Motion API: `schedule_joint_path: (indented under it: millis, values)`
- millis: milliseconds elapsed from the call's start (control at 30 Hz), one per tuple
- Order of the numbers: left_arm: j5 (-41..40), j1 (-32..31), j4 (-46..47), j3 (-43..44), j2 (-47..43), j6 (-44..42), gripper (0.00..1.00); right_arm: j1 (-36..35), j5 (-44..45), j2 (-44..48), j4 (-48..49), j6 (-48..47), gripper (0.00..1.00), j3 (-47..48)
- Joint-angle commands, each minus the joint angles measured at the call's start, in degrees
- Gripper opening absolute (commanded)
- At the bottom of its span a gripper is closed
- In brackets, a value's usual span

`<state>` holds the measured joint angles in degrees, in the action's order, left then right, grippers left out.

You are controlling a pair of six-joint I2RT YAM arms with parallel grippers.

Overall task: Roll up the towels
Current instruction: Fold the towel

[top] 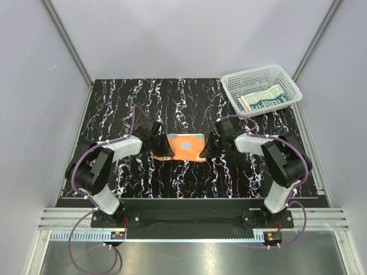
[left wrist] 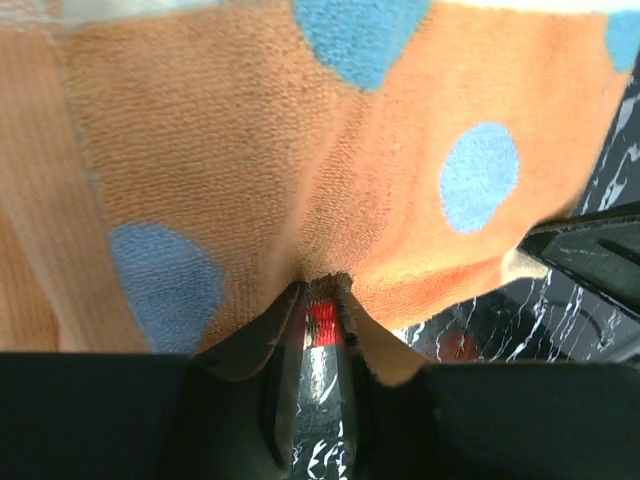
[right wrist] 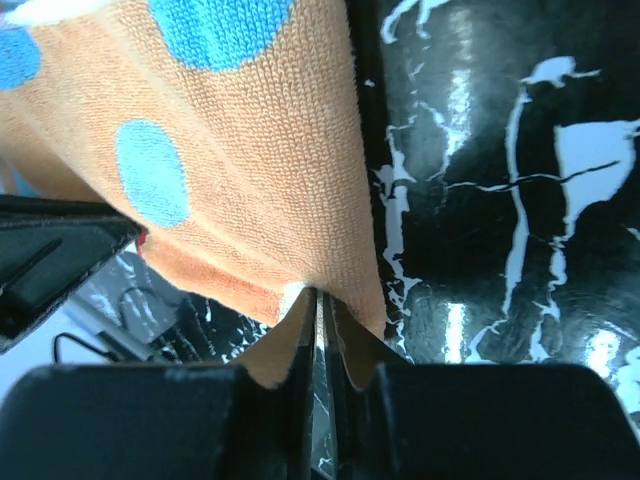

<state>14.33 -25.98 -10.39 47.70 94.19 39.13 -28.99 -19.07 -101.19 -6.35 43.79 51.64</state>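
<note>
1. Two arms, seen from above, meet at the middle of the black marbled counter (top: 189, 180). The orange towel (top: 184, 146) is spread between them, its long axis running left to right. The left gripper (top: 162, 151) is on its near edge, well in from the left corner, and the right gripper (top: 207, 150) at its near right corner, so both arms are equally close. The cream towel (top: 264, 98) lies apart, folded in the white basket (top: 261, 71) at the far right corner.
2. Left wrist view: the left gripper (left wrist: 320, 295) has its fingers pinching the orange towel (left wrist: 300, 150) at its edge, with a narrow gap between them. The cloth, dotted with blue, stretches away from the fingers.
3. Right wrist view: the right gripper (right wrist: 315, 300) has its fingers pressed almost together on the hem of the orange towel (right wrist: 260, 170). Cloth extends ahead and to the left, with bare counter (right wrist: 500, 200) on the right.
4. Judgement: rolling likely means turning this held near edge over toward the far edge, keeping the roll's axis left to right.
</note>
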Motion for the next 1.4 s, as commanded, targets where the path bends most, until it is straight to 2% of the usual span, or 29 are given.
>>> schedule_joint_path:
  millis: [0, 233, 367, 467, 500, 533, 633, 733, 867, 1000, 1033, 1200, 1367]
  values:
    - [-6.6, 1.9, -2.2, 3.0, 0.8, -0.2, 0.24, 2.5, -1.7, -0.6, 2.8, 2.0, 0.13, -2.9]
    - [-7.7, 10.8, -2.8, 1.3, 0.6, -2.6, 0.24, 4.6, -3.2, -1.6, 3.3, 1.6, 0.13, -6.3]
    - [-9.2, 11.4, -3.1, 1.7, 2.1, -3.9, 0.24, 4.6, -5.5, -1.4, 3.9, 1.2, 0.14, -6.1]
    - [-8.0, 11.4, -2.1, 1.4, 2.0, -3.8, 0.24, 4.6, -7.2, 1.7, 2.0, -0.7, 0.25, -4.6]
    - [-7.7, 11.3, -1.9, 1.4, 1.7, -3.7, 0.25, 4.6, -7.6, 2.7, 0.9, -1.6, 0.31, -3.9]
    - [-7.6, 11.3, -2.0, 1.9, 1.3, -3.7, 0.26, 4.6, -8.4, 5.0, -1.5, -3.5, 0.5, -2.3]
    - [-8.0, 11.0, -3.7, 4.4, 0.5, -4.2, 0.31, 4.6, -7.7, 8.4, -8.5, -7.2, 0.64, 2.1]
    - [-9.6, 10.3, -6.9, 8.1, -0.5, -4.8, 0.48, 4.9, -4.8, 11.6, -13.1, -8.6, 0.67, 4.6]
    - [-12.0, 8.4, -11.7, 12.7, -3.9, -5.5, 0.71, 6.2, -0.6, 13.4, -14.5, -9.1, 0.68, 3.7]
    - [-16.3, 4.2, -17.9, 16.8, -7.9, -5.7, 0.74, 6.7, -2.7, 10.1, -10.4, -6.5, 0.67, -0.1]
    - [-17.7, 2.3, -18.3, 16.9, -8.7, -5.7, 0.74, 6.6, -4.2, 9.3, -6.7, -5.0, 0.67, -0.9]
    - [-23.5, -5.3, -16.9, 14.0, -12.9, -5.7, 0.73, 6.6, -6.2, 1.9, 1.7, -2.5, 0.65, -0.9]
    - [-28.5, -12.9, -14.5, 10.9, -14.2, -4.4, 0.73, 6.6, -9.0, -4.5, 4.7, -1.8, 0.64, 2.6]
